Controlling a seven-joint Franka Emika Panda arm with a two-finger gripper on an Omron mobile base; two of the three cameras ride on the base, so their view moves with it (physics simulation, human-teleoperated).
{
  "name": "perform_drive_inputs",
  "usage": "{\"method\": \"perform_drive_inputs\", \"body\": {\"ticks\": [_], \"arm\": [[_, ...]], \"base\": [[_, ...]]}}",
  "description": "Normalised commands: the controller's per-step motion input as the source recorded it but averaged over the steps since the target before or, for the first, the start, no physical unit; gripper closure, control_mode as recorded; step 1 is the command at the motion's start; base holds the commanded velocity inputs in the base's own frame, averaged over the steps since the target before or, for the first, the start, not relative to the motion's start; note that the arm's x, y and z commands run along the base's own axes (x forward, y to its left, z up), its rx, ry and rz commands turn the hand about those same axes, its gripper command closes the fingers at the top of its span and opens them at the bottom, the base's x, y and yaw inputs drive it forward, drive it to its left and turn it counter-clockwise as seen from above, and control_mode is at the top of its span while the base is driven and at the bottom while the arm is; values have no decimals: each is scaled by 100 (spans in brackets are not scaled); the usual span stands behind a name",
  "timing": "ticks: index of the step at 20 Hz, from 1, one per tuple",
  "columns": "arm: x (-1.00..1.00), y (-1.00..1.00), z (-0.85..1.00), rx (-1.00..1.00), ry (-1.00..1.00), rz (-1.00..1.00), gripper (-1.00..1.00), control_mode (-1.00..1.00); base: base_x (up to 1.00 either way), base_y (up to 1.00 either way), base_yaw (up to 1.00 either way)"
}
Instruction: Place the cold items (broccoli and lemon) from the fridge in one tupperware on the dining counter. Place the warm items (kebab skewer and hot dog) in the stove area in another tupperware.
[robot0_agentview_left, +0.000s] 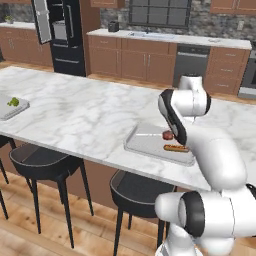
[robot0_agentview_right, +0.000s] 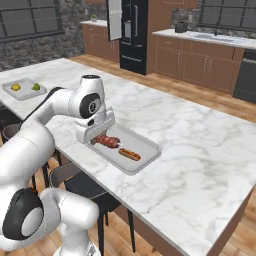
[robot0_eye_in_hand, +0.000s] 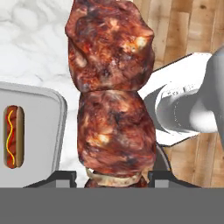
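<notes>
Two-finger gripper (robot0_eye_in_hand: 116, 177) clamps the chunky charred-brown kebab skewer (robot0_eye_in_hand: 113, 92), long axis running straight out from the fingers, apparently just above the shallow grey tupperware's (robot0_agentview_right: 150, 151) near-left edge.

Glossy marble counter (robot0_agentview_left: 85, 115); rough charred kebab skewer (robot0_eye_in_hand: 113, 96).

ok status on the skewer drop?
Gripper shut on kebab skewer, over near tupperware. Hot dog already inside. Nothing blocking.
</notes>
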Motion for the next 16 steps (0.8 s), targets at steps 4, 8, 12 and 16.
{"method": "perform_drive_inputs", "body": {"ticks": [4,8,12,16], "arm": [[100,-54,-16,17,0,0,100,-100],[100,0,-52,4,-4,0,100,-100],[100,-14,-54,1,-1,0,100,-100],[96,-11,-51,0,0,0,100,-100]], "base": [[0,0,0],[0,0,0],[0,0,0],[0,0,0]]}}
